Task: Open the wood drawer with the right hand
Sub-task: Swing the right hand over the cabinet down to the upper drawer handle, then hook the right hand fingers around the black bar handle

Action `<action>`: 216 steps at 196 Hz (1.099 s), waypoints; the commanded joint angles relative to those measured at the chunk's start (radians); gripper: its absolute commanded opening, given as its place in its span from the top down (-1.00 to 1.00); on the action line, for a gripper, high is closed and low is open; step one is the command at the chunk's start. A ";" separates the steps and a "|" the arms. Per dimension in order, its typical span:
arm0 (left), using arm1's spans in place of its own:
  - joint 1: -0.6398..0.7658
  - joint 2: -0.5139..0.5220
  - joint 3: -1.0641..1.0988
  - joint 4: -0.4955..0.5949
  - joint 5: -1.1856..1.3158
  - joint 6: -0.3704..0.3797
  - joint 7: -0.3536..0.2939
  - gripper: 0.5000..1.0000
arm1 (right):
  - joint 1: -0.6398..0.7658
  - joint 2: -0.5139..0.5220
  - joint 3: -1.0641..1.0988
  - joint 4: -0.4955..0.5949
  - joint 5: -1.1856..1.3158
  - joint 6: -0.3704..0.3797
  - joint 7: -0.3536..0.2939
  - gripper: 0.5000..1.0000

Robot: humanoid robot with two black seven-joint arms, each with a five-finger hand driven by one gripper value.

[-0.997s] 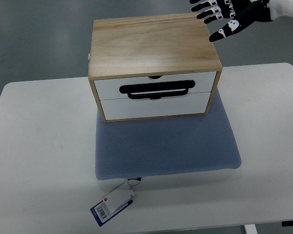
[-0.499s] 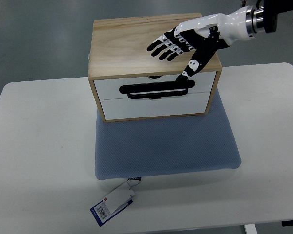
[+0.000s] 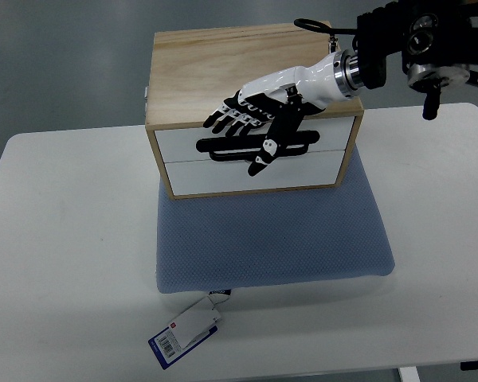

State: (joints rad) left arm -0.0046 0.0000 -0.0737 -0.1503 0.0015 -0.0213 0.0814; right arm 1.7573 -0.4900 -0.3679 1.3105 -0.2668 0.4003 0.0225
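Wood, pale and grained, makes the drawer box (image 3: 247, 68) that you see at the far middle of the white table (image 3: 64, 239); its back part stands on the table and its front part on a blue-grey cushion (image 3: 271, 239). Both white drawer fronts (image 3: 255, 159) look closed, with a black handle (image 3: 299, 143) across the upper one. Your right hand (image 3: 259, 115) comes in from the right edge and lies over the front top edge of the box. Its fingers (image 3: 227, 119) are spread and hold nothing, while the thumb (image 3: 267, 151) points down across the handle. A tag with a barcode (image 3: 183, 333) lies near the front of the cushion.
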 commanded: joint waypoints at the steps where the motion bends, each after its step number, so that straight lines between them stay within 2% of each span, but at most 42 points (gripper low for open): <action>1: 0.000 0.000 0.000 0.000 0.000 0.000 0.000 -1.00 | -0.030 0.005 -0.009 -0.001 0.000 -0.044 -0.019 -0.71; 128: 0.000 0.000 0.000 0.000 0.000 0.000 0.000 -1.00 | -0.076 0.001 -0.046 -0.007 -0.005 -0.098 -0.049 -0.71; 216: 0.000 0.000 0.000 0.000 0.000 0.000 0.000 -1.00 | -0.076 -0.022 -0.063 -0.005 -0.009 -0.069 -0.050 -0.71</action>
State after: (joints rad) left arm -0.0046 0.0000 -0.0737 -0.1503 0.0016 -0.0218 0.0814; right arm 1.6797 -0.5063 -0.4307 1.3040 -0.2751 0.3209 -0.0282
